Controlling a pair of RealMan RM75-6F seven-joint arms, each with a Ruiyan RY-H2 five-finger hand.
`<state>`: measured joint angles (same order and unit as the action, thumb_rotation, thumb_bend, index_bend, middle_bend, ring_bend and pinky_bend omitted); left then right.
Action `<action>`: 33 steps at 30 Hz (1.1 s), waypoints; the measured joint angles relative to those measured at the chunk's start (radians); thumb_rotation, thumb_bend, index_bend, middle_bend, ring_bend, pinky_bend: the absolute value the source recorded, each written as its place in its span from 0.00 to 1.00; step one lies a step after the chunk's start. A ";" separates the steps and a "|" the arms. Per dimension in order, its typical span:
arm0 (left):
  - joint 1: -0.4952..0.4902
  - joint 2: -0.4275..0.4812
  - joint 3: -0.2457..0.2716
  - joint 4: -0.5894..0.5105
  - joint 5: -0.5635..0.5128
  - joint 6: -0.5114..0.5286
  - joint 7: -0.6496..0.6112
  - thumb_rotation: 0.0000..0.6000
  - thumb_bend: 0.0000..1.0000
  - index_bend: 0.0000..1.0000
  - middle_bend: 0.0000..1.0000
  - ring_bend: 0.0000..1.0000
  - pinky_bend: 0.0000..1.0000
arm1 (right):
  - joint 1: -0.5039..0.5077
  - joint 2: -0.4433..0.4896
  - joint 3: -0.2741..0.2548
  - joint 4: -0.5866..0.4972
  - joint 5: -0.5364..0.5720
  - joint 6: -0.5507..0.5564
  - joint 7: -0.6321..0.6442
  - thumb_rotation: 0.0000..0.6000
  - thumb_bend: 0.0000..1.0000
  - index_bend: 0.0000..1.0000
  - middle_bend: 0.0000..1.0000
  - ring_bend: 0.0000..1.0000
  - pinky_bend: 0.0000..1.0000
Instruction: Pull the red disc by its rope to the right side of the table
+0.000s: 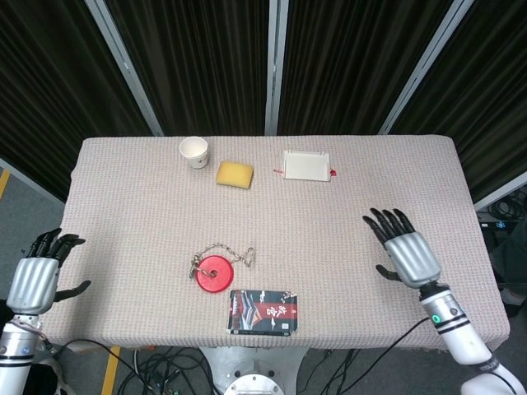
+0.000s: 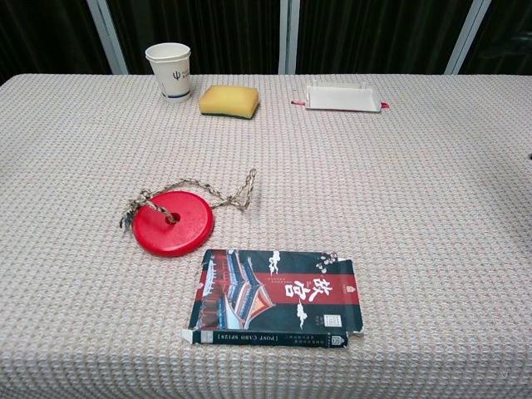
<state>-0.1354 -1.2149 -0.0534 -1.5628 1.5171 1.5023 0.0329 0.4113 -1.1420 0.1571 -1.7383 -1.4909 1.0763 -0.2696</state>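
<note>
Red disc (image 2: 173,223) lies flat; rope (image 2: 218,192) trails right, toward table's (image 1: 346,222) far side.
</note>
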 measured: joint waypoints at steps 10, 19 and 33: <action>0.003 0.001 0.000 0.010 -0.001 0.000 -0.013 1.00 0.00 0.27 0.23 0.10 0.13 | 0.290 -0.250 0.050 0.117 0.031 -0.251 -0.120 1.00 0.15 0.00 0.00 0.00 0.00; 0.013 0.004 0.001 0.032 -0.016 -0.001 -0.041 1.00 0.00 0.27 0.23 0.10 0.14 | 0.408 -0.425 0.054 0.257 0.094 -0.317 -0.187 1.00 0.17 0.00 0.01 0.00 0.00; 0.014 0.006 -0.004 0.044 -0.017 -0.003 -0.061 1.00 0.00 0.27 0.23 0.10 0.13 | 0.494 -0.526 0.029 0.343 0.117 -0.350 -0.158 1.00 0.21 0.00 0.14 0.00 0.00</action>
<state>-0.1213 -1.2093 -0.0569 -1.5183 1.4998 1.4992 -0.0277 0.9048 -1.6678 0.1858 -1.3956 -1.3735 0.7258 -0.4278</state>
